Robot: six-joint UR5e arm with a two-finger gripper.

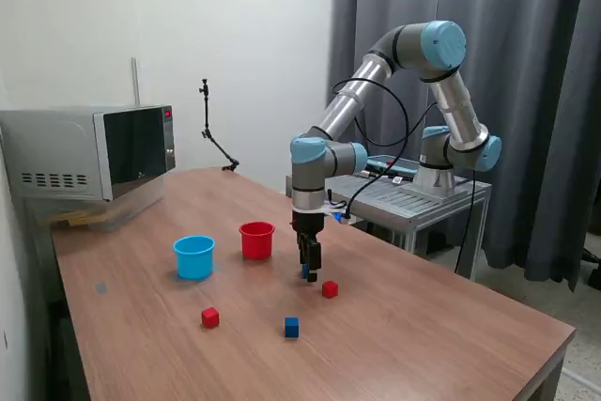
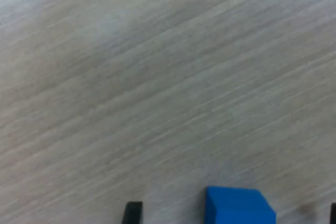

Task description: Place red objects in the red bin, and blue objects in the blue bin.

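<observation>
Nearest the exterior camera: one blue cube (image 1: 291,327) and one red cube (image 1: 209,317), both loose on the wooden table (image 1: 441,335) and well apart from either cup. Next back: second red cube (image 1: 330,289), loose, at about 4 o'clock from the gripper (image 1: 309,275) and just beside it. Gripper: pointing straight down, fingertips at table level, with the second blue cube (image 1: 305,271) showing as a sliver between the fingers. Farther back: red bin (image 1: 256,240) at roughly 10 o'clock from the gripper; blue bin (image 1: 194,257) farther toward 9 o'clock. No cube is visible inside either, though their floors are hidden from this angle. Farthest: microwave (image 1: 94,151) at the table's back corner. Progress, as judged: none of the four cubes sorted; first pick under way, four placements left. Views compared: the wrist view gives only wood grain, the blue cube (image 2: 239,206) at the frame edge and two dark fingertips (image 2: 132,213) standing apart from it, one on either side, so the jaws appear spread and nothing is gripped; cups and remaining cubes appear only in the exterior view.
</observation>
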